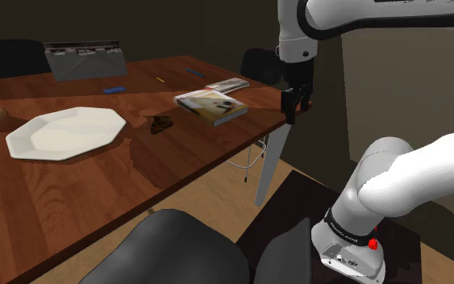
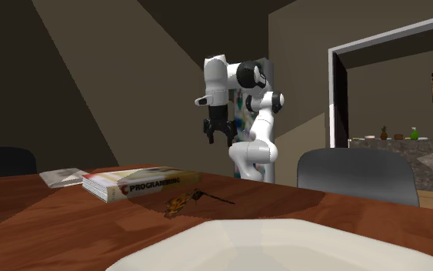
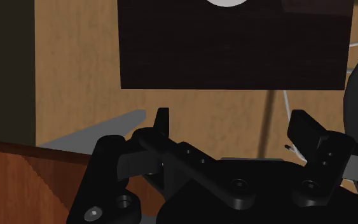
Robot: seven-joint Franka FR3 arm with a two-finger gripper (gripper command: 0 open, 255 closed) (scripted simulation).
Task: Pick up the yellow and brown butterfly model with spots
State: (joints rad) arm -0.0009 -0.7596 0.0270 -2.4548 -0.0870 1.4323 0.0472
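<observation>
In the shoulder view, a white plate (image 1: 65, 131) lies at the left of the wooden table (image 1: 23, 202). Just right of it, on bare wood, sits the small brown-and-yellow butterfly model (image 1: 161, 123), with a book (image 1: 211, 106) farther right. The gripper (image 1: 296, 103) hangs beyond the table's right corner, fingers apart and empty. A good approach would pass high over the book, then descend straight, straddling the butterfly's thin body close to the wood.
</observation>
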